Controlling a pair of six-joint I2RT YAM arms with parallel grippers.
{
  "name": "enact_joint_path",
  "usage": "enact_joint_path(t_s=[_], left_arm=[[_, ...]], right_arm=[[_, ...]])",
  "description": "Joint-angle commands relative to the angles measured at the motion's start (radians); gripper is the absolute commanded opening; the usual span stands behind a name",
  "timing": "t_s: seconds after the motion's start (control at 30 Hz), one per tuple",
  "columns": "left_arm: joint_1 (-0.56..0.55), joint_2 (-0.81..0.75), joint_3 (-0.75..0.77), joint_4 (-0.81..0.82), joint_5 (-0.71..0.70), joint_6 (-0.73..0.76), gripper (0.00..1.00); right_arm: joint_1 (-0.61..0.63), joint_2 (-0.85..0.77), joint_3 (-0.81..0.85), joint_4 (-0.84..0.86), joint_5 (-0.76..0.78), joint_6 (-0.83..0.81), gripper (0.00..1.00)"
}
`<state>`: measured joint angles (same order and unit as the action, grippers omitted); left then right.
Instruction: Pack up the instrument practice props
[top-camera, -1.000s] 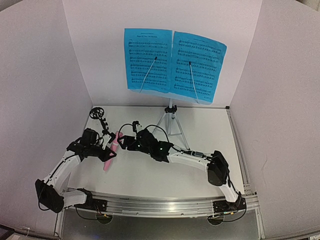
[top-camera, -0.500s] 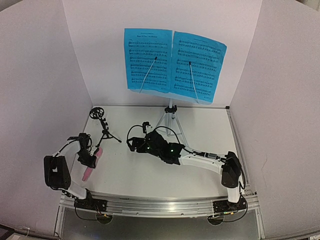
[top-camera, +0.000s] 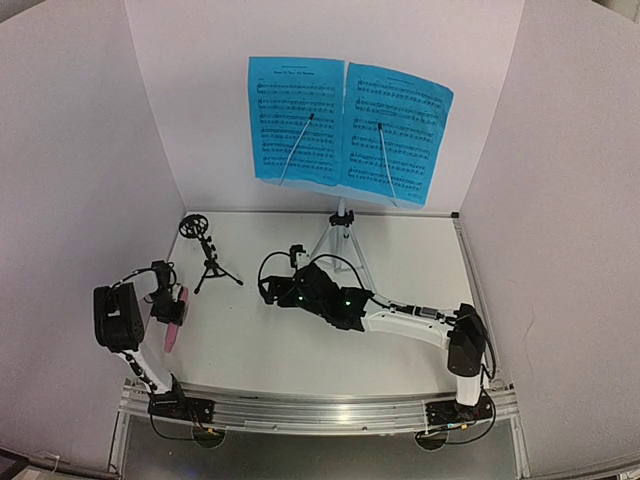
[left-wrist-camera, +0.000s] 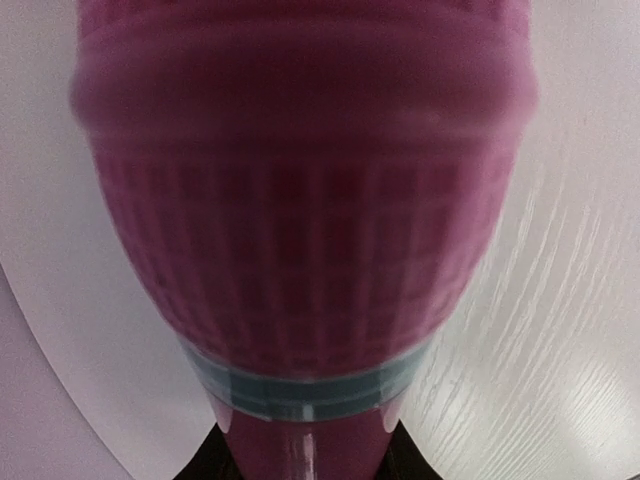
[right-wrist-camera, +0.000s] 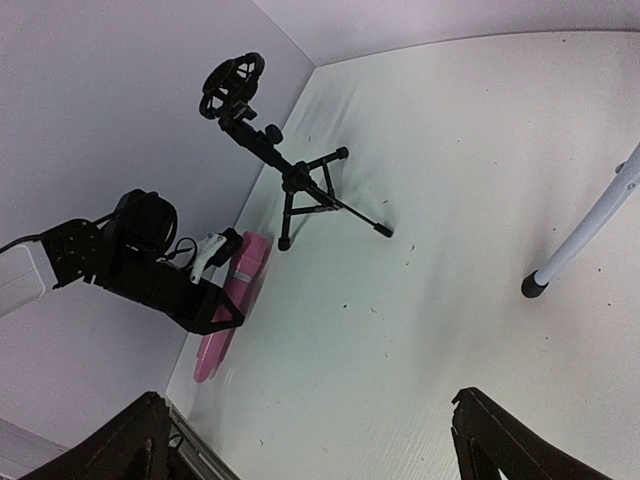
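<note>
Though blurry up close, pink microphone (left-wrist-camera: 300, 200), teal-banded.

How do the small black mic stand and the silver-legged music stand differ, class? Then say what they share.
The mic stand is black; the music stand has silver legs. The mic stand is far shorter than the music stand. The mic stand's ring mount is empty; the music stand carries two blue music sheets. Both rest on tripod legs.
</note>
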<state>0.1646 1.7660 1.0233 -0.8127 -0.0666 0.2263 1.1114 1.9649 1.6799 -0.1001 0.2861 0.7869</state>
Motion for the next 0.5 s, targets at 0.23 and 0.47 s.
enact_joint_path(t_s=[0.23,0.47], left_arm=[[-0.003,0.15,0.06,0.096,0.029,-0.062,0.34],[-0.002,0.134,0.061,0.109,0.027,-0.053,0.52]], right_arm=[[0.005,-0.074,-0.011,0.001,0.029,-0.016,0.97],[0.004,-0.07,-0.005,0.0,0.027,-0.027,0.97]])
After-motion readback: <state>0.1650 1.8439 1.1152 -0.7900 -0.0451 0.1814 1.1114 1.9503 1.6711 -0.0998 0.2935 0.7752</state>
